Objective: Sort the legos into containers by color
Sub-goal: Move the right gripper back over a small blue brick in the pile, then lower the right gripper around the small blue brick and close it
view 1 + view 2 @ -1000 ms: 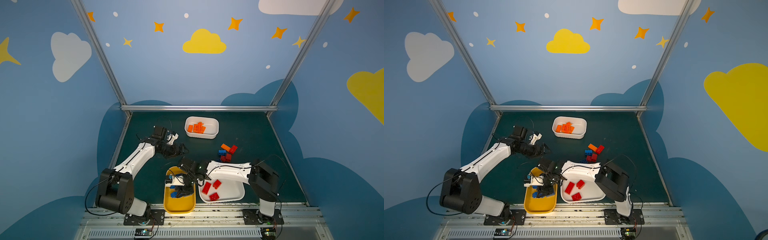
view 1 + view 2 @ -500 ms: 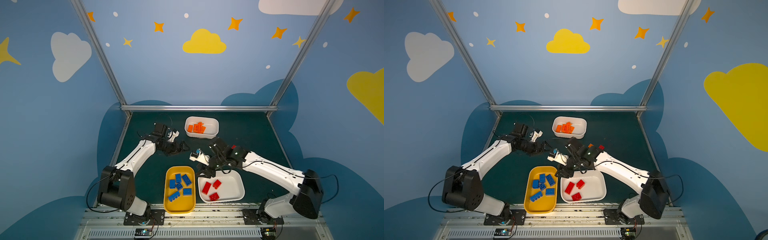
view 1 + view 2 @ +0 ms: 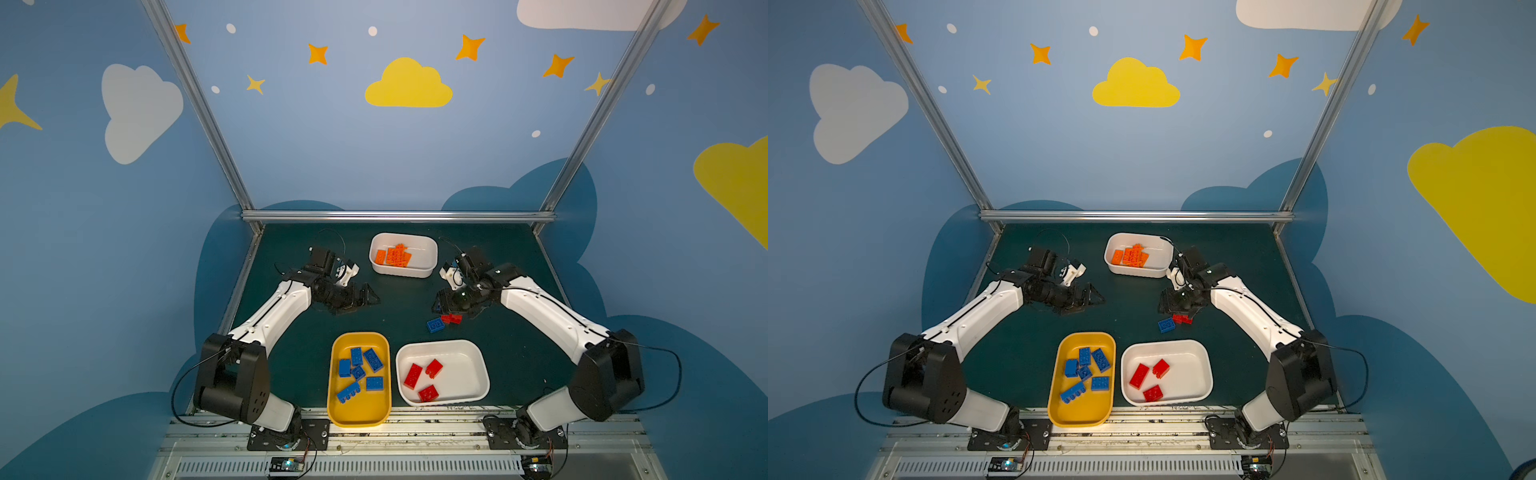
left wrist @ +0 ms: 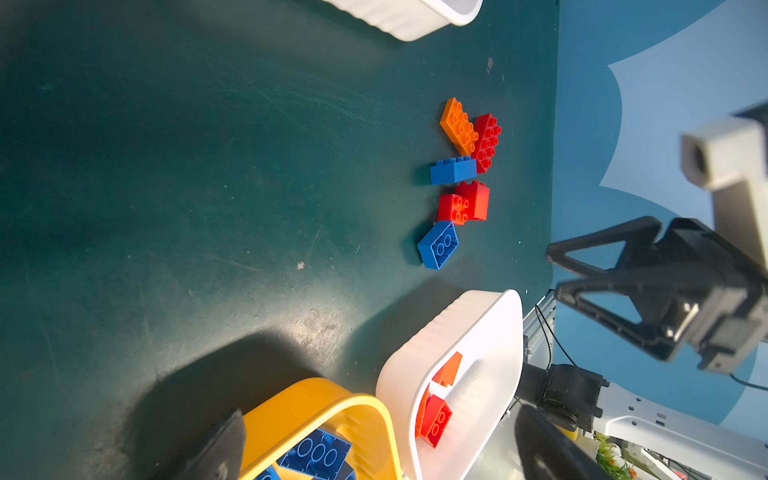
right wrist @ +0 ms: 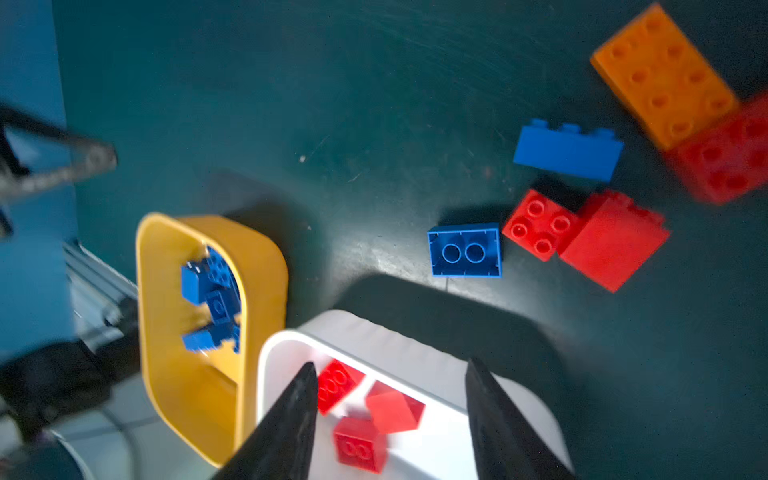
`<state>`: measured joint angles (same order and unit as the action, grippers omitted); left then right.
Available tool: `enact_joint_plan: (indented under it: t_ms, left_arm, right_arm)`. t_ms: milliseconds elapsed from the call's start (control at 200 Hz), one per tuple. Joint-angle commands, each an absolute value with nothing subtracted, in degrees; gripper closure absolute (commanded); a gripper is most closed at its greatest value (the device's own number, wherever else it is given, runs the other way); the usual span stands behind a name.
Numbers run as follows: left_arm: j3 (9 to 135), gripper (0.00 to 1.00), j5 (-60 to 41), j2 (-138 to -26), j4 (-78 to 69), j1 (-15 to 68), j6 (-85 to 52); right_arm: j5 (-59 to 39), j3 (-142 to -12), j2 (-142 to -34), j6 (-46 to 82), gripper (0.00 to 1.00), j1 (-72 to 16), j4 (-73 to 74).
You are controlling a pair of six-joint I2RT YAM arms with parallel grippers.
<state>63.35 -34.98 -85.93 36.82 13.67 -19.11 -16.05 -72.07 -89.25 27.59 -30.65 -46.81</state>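
The right pincer (image 3: 451,302) is seen released: in the right wrist view its jaws are parted and nothing is held between them (image 5: 390,365). It is poised over a cluster of loose bricks on the table (image 3: 407,307). In both top views most of that cluster is hidden beneath it. Only an upturned blue brick (image 3: 435,325) and a red brick (image 3: 452,318) are shown just beside it, on the side toward the arm bases. In the right wrist view four more pieces are made out past those two: a red block (image 5: 613,241) touching the red brick, a blue brick on its side (image 5: 567,151), an orange plate (image 5: 663,75) and a blurred red piece (image 5: 727,158) touching the plate.

Farther toward the bases from this pincer the wide white tub (image 3: 465,374) is set, with three red bricks (image 3: 424,374) in it. The yellow tub (image 3: 359,409), just beside it, is filled with blue bricks (image 3: 357,370). Beyond the pincer, toward the back wall, the small white tub (image 3: 401,272) is placed, with orange bricks (image 3: 395,255) inside.

The left pincer (image 3: 369,296) is also released, spread wide and empty. It is held over bare table, well apart from the right pincer, with the yellow tub toward the bases from it.
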Motion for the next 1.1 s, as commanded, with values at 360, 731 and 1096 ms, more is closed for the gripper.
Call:
enact_joint_plan:
  t_ms: [360,731,1096]
  left_arm:
    - [63.57,0.00,-35.42,-85.10,39.22,13.96,-17.01]
    - [62.41,0.00,-35.33,-84.60,38.58,13.89,-16.86]
    - [61.11,0.00,-35.16,-83.06,38.77,13.62,-16.88]
  right_arm:
    - [-8.17,-71.19,-96.24,75.09,0.39,-34.37,-46.09]
    - [-8.48,-71.10,-103.86,77.30,0.42,-33.84,-42.04]
    - [-7.23,-70.50,-108.58,76.90,0.55,-32.70,-37.92]
